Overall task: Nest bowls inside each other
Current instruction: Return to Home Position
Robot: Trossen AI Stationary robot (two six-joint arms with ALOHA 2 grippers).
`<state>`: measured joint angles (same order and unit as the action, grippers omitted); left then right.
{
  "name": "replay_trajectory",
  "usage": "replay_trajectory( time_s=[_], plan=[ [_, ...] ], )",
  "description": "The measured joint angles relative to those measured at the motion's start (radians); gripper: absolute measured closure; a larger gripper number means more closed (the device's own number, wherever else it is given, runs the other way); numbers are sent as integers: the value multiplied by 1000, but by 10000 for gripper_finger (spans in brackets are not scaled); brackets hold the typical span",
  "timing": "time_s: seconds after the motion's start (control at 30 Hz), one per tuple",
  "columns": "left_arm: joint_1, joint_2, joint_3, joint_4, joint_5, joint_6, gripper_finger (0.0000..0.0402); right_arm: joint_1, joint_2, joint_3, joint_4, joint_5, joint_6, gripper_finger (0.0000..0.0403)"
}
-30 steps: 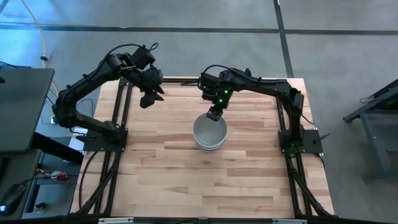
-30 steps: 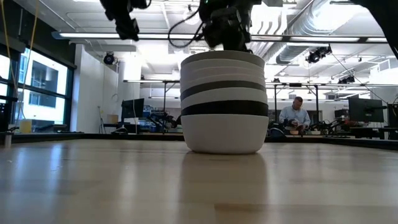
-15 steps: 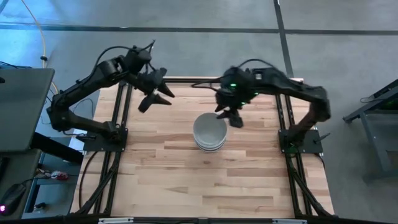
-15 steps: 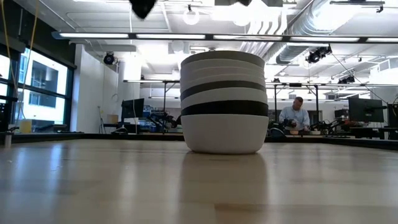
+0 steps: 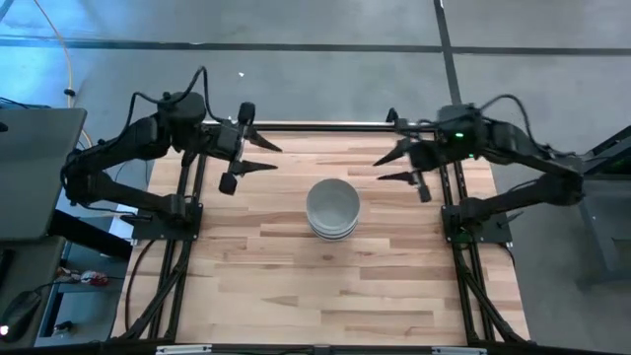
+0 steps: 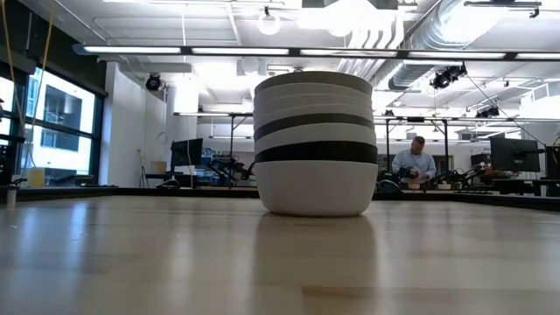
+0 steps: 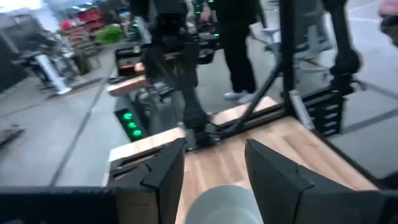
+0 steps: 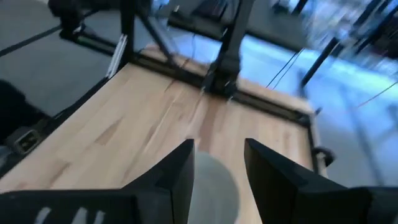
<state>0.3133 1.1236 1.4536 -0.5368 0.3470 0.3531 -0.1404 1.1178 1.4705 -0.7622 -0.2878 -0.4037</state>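
Note:
One nested stack of bowls (image 5: 332, 208) stands mid-table, resting on a white bottom bowl. In the low view the stack (image 6: 315, 144) shows white rims with a black and a grey band, and a grey rim on top. My left gripper (image 5: 264, 157) hangs open in the air over the far-left part of the table, left of the stack. My right gripper (image 5: 391, 168) is open in the air to the stack's right. The stack's top shows between the left fingers (image 7: 221, 202) and between the right fingers (image 8: 214, 183).
Bare wooden tabletop (image 5: 325, 286) stretches around the stack on all sides. The arm bases (image 5: 163, 212) (image 5: 473, 219) stand at the table's left and right edges. Far beyond the table a person (image 6: 414, 162) sits in the room.
My right gripper rose from just above the stack's far rim and swung away toward the table's right edge. My left gripper rose and turned level. Both have left the low view. The stack stayed still.

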Motion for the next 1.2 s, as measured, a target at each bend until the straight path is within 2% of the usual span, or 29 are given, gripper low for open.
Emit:
replay_trajectory(
  time_s=[0.13, 0.23, 0.43, 0.53, 0.67, 0.87, 1.0, 1.2],
  plan=[
    [-24, 0, -30, 45, -36, 26, 243, -29, -151, -175, 193, -1, -64, 269],
    [-24, -11, -100, 114, -51, 28, 243, -55, -250, -308, 365, 0, -115, 270],
    [4, -99, -311, 409, -211, -6, 243, -132, -403, -506, 578, 0, -129, 270],
    [20, -158, -430, 552, -231, -10, 243, -178, -456, -570, 601, 37, -90, 270],
    [58, -235, -573, 695, -244, -36, 243, -243, -499, -650, 652, 57, -13, 270],
    [110, -293, -742, 848, -247, -79, 243, -322, -510, -760, 711, 6, 90, 270],
    [132, -297, -808, 912, -253, -95, 243, -375, -507, -842, 727, -2, 149, 270],
    [148, -295, -869, 980, -279, -109, 243, -429, -510, -992, 928, -1, 259, 270]
  ],
)
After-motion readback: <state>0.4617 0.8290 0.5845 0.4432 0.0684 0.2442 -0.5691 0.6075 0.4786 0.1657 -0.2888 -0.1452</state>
